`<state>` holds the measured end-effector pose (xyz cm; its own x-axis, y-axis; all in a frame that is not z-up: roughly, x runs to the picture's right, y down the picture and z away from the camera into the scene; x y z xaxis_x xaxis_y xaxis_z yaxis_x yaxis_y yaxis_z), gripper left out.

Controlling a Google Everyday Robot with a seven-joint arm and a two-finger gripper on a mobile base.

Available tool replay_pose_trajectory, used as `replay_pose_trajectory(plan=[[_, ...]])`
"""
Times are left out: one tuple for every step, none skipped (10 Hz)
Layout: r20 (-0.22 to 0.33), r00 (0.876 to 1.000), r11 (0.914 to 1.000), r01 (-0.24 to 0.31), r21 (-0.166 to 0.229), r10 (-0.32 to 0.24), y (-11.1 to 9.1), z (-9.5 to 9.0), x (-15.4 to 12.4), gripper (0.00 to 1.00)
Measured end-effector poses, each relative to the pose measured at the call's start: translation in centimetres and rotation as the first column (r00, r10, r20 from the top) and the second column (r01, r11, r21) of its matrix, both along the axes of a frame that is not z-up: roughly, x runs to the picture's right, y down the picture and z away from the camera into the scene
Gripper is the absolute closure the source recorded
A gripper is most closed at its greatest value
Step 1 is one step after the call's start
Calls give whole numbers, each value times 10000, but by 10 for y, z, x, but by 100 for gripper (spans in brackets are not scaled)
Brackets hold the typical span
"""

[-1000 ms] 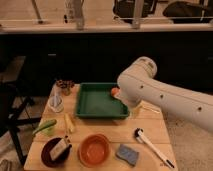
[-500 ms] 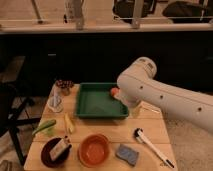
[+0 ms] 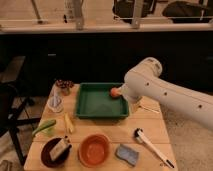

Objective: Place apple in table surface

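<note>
Noting apple [image 3: 115, 92] in green tray [image 3: 95, 102], near right wall, not on tabletop [image 3: 117, 132] planks. Locating tool [image 3: 122, 93] well above apple's height near tray's right edge, mostly hidden behind white arm [image 3: 165, 90]; set wide. Unable to confirm contact with apple. Recording orange bowl [image 3: 94, 149] at tabletop front.

Open bench [image 3: 112, 129] lies between tray [image 3: 95, 103] and bowl [image 3: 94, 150]. Arm [image 3: 165, 92] blocks the right rear; its end effector [image 3: 121, 95] hovers high over the tray's right end, above the apple's height. Sponge [image 3: 127, 154] and brush [image 3: 152, 147] crowd the front right.
</note>
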<state>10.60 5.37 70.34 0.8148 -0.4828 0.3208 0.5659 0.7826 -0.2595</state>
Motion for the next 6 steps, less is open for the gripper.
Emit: replay_pose_trajectory(plan=[[81, 10000, 10000, -3, -41, 4, -4, 9, 2, 20], [320, 9995, 9998, 11, -220, -4, -10, 23, -1, 20], [461, 9989, 9994, 65, -348, -49, -15, 35, -2, 20], [574, 9983, 9988, 144, -476, -116, -18, 45, -4, 20], [737, 9970, 9976, 301, -629, -255, -22, 56, -9, 20], [908, 9949, 9956, 515, -786, -443, -27, 67, -16, 20]])
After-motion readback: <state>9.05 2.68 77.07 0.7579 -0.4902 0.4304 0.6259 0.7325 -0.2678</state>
